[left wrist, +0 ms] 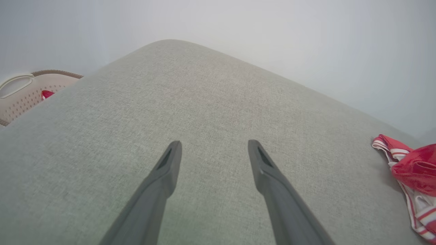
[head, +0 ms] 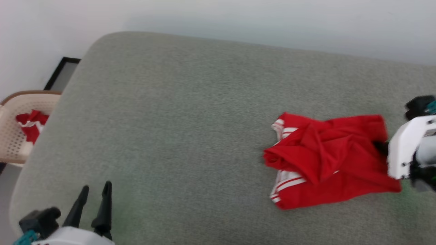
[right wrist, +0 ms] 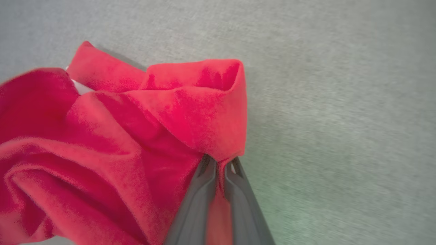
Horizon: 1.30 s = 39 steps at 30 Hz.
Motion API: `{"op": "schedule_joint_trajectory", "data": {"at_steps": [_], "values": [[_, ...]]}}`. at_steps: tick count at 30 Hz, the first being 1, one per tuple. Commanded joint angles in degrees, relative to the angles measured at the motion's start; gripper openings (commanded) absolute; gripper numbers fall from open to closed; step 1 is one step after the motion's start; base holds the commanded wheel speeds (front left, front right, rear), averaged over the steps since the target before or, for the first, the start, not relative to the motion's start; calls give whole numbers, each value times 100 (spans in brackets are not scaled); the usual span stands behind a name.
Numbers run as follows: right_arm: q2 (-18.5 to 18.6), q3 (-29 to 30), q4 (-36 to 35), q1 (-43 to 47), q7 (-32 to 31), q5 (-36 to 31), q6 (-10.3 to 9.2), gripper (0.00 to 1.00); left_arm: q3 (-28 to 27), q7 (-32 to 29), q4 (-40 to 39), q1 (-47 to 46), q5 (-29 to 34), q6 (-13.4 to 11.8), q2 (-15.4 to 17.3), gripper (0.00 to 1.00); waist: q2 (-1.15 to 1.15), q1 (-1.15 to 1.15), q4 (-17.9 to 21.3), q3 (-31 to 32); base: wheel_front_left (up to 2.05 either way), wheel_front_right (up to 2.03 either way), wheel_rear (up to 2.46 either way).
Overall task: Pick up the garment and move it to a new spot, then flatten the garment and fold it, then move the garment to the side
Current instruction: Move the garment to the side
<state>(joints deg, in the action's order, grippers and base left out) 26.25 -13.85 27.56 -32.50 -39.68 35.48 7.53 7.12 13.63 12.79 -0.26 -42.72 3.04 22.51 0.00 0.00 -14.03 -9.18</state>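
Note:
The garment (head: 327,156) is a crumpled bright red shirt with white striped trim, lying on the right part of the grey-green padded surface (head: 190,129). My right gripper (head: 380,147) reaches in from the right edge and is shut on the garment's right side. In the right wrist view its two dark fingers (right wrist: 204,190) pinch a fold of the red garment (right wrist: 143,143) between them. My left gripper (head: 96,201) stands open at the lower left, far from the cloth, over bare surface. The left wrist view shows that gripper (left wrist: 214,149) spread wide, with the garment's (left wrist: 414,173) striped edge at the far right.
A beige perforated basket (head: 13,136) stands off the surface's left edge, holding another red cloth (head: 32,124). A dark-framed panel (head: 61,73) lies on the floor behind it. A pale wall runs along the far side.

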Motion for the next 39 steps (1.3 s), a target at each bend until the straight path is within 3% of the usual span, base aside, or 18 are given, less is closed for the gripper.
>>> {"op": "schedule_joint_trajectory", "data": {"at_steps": [1, 10, 20, 32, 39], "values": [[68, 81, -57, -89, -25, -10, -10, 0, 5, -7, -25, -101, 43, 28, 22, 100, 0, 0, 158, -105, 0, 0, 0], [783, 371, -658, -281, -342, -362, -10, 0, 247, -53, -53, -717, 219, 140, 44, 100, 0, 0, 692, -437, 0, 0, 0], [1603, 534, -814, -610, -156, -658, -10, 0, 608, -110, 41, -1595, 402, 298, 46, 100, 0, 0, 1234, -948, 0, 0, 0], [2557, 204, -448, -1158, 775, -1160, -10, 0, 1037, -117, 159, -2543, 530, 405, 82, 100, 0, 0, 1684, -1701, 0, 0, 0], [2745, 55, 4, -1406, 1395, -1485, -11, 0, 1179, -88, 210, -2855, 502, 424, 156, 100, 0, 0, 1693, -2063, 0, 0, 0]]}}
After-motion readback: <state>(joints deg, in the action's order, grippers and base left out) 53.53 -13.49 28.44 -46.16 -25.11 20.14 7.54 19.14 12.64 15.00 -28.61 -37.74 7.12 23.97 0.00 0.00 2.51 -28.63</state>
